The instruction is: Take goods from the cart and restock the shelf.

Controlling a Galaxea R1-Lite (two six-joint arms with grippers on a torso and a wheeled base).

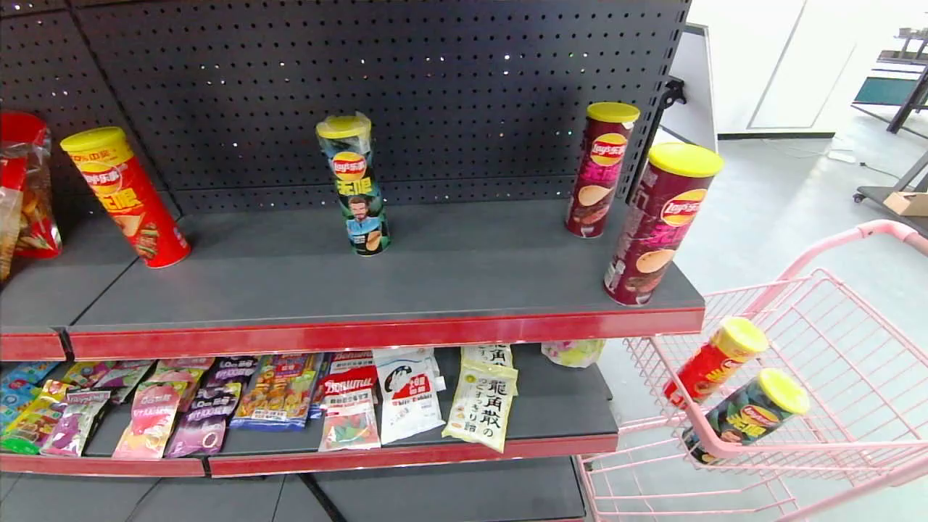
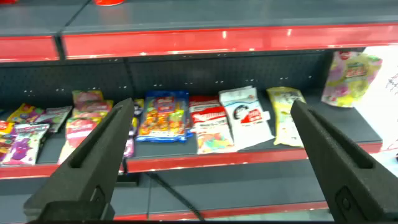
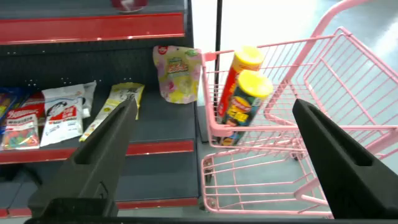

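Facing the shelf (image 1: pixel 464 279), I see a red can (image 1: pixel 714 360) and a dark can (image 1: pixel 747 413) leaning in the cart (image 1: pixel 881 230) at lower right. Left fingers (image 2: pixel 93 155) and right fingers (image 3: pixel 99 155) gape empty; I'd grasp one can mid-body, squarely.

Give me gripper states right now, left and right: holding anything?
Left gripper: open, fingers wide apart, holding nothing.
Right gripper: open, fingers wide apart, holding nothing.

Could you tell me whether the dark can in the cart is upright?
Tipped: the dark can leans against the cart wall, beside the red can.
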